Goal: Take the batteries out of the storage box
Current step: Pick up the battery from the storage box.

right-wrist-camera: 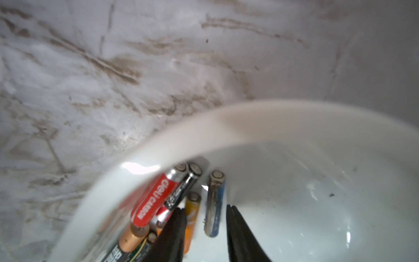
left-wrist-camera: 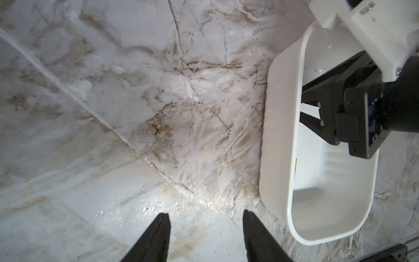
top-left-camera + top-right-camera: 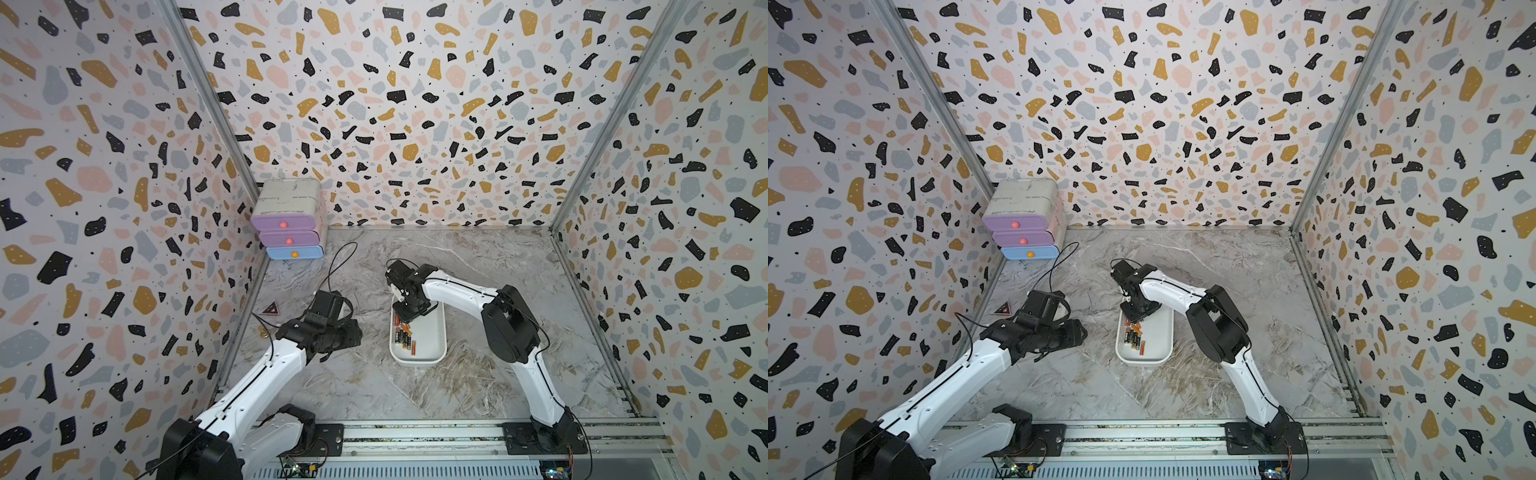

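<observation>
Now our right fingers [image 1: 240, 236] stand apart astride a blue battery [image 1: 215, 204], among the batteries [image 3: 404, 336] along the storage box's [image 3: 432, 338] nine-o'clock wall; our left fingers [image 2: 156, 238], apart, hover outside at nine o'clock.

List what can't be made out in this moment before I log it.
- Battery count: the batteries are too small in both top views and partly under the right gripper; the right wrist view cuts the pile at its bottom edge.
- Contact: whether its fingers touch the blue battery, blurred there.
- Identity of the small gold object by the left arm: too small.
</observation>
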